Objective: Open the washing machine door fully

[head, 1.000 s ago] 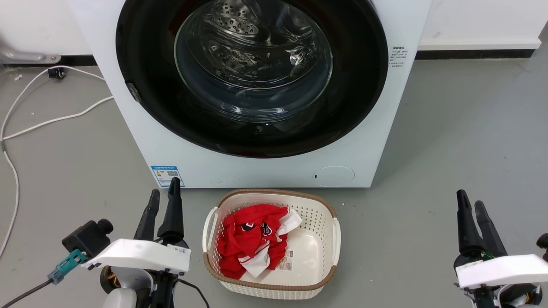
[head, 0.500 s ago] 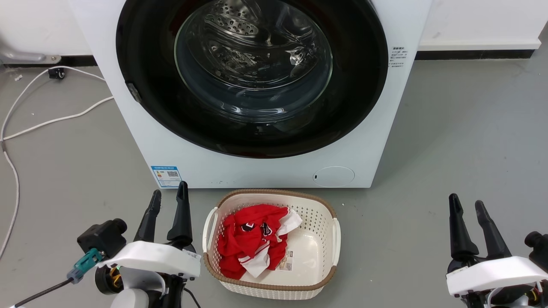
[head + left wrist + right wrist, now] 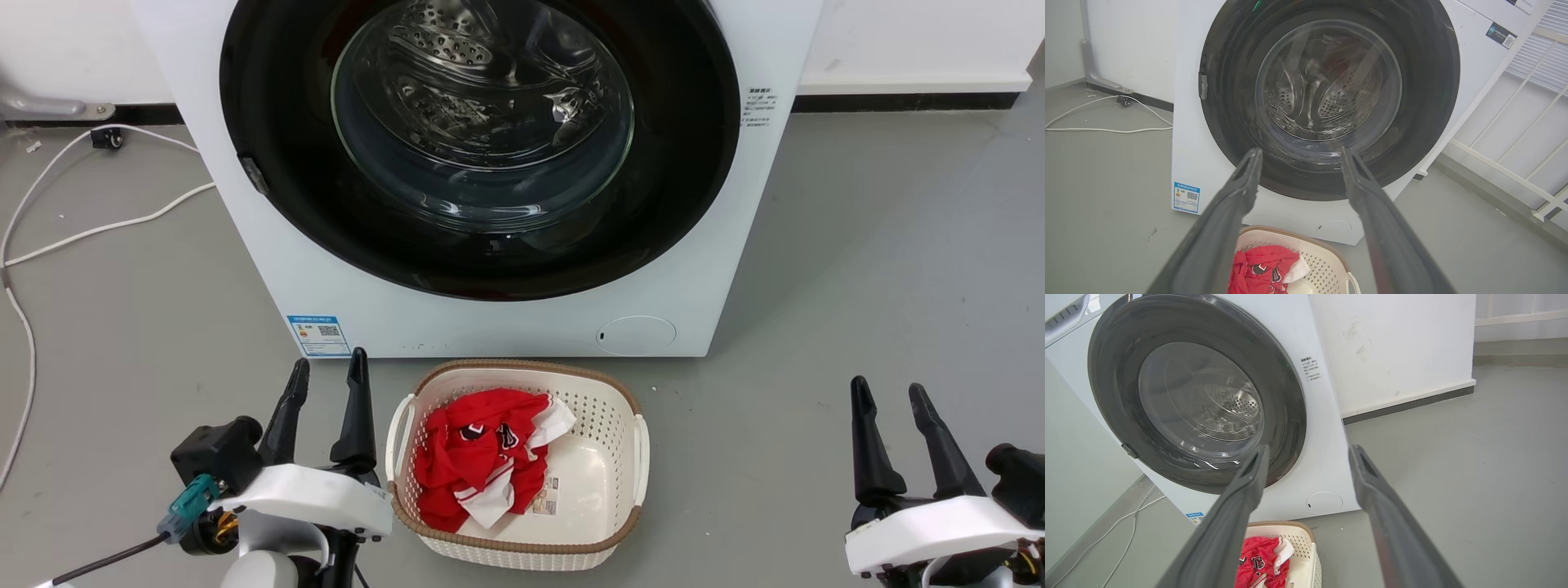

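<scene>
Hanging low with fingers spread and empty, the left end effector (image 3: 329,359) and right end effector (image 3: 887,385) sat well short of the washing machine door (image 3: 269,122). It lay ahead and above them, shut flush against the washing machine (image 3: 490,327), so the whole opening was yet to do.

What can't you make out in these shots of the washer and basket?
- Head view: the top of the washing machine door is cut off by the upper edge.
- Head view: print on the blue label and the small sticker is too small to read.
- Head view: the red garment hides part of the floor of the basket.
- Any view: whether the door is latched; its dark rim gives no clue.
</scene>
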### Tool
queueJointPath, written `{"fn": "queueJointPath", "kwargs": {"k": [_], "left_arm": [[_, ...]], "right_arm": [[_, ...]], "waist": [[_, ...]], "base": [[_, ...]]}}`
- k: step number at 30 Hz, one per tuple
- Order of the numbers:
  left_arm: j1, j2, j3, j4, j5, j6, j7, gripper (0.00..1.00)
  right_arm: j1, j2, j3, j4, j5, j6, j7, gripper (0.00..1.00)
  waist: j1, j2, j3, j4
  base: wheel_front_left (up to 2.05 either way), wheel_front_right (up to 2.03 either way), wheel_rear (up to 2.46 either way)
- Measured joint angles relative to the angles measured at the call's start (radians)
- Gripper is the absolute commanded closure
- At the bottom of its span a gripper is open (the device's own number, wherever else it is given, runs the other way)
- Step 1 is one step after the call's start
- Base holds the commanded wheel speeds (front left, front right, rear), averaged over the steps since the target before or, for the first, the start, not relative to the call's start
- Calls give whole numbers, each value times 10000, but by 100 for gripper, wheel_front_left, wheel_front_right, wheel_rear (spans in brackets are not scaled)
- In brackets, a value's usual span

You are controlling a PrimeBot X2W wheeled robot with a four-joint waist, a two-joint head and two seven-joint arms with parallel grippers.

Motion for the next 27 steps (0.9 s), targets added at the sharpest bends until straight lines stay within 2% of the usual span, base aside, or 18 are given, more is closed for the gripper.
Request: {"fn": "queueJointPath", "kwargs": {"k": [27], "left_arm": [[-45, -4, -278, 79, 2330, 159, -564, 0]], "right_arm": [[185, 2, -6, -234, -2313, 0, -192, 0]], "waist": [[0, 0, 12, -49]], "base": [[0, 0, 0]]}}
